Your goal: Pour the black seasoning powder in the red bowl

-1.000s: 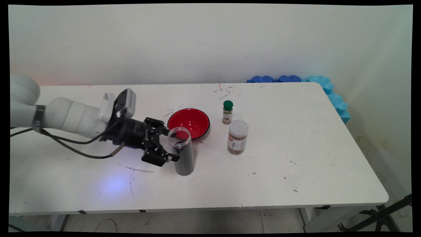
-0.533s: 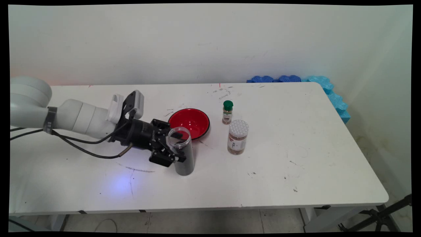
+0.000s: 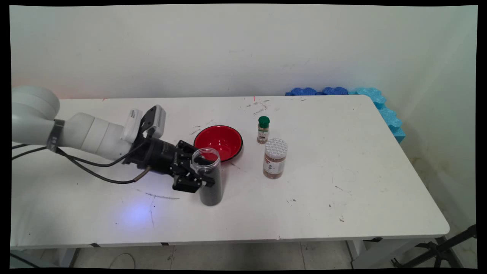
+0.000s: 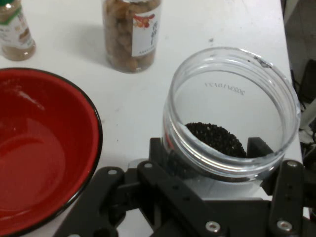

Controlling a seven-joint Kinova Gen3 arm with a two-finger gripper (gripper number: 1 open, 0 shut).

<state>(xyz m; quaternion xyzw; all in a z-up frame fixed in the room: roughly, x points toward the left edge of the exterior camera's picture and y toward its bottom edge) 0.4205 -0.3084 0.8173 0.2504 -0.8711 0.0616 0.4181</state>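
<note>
A clear, lidless jar (image 3: pixel 208 190) partly filled with black grains stands at the table's left middle. My gripper (image 3: pixel 207 170) reaches in from the left, low and slanting down, and is shut on the jar's upper body, one finger on each side. In the hand view the jar (image 4: pixel 232 98) sits between the fingers of the gripper (image 4: pixel 210 148), its open mouth facing the camera and the grains heaped inside. Just behind the jar stands an empty red bowl (image 3: pixel 222 140) with a black rim, at the left of the hand view as the bowl (image 4: pixel 39 148).
A small spice bottle (image 3: pixel 263 130) with a green cap and a brown-filled jar (image 3: pixel 274 158) with a white lid stand right of the bowl, and show as the bottle (image 4: pixel 15 29) and jar (image 4: pixel 131 34). Blue foam blocks (image 3: pixel 380 106) line the table's far right corner.
The gripper moved right onto the jar and its fingers closed around it. The jar shifted slightly to the left.
</note>
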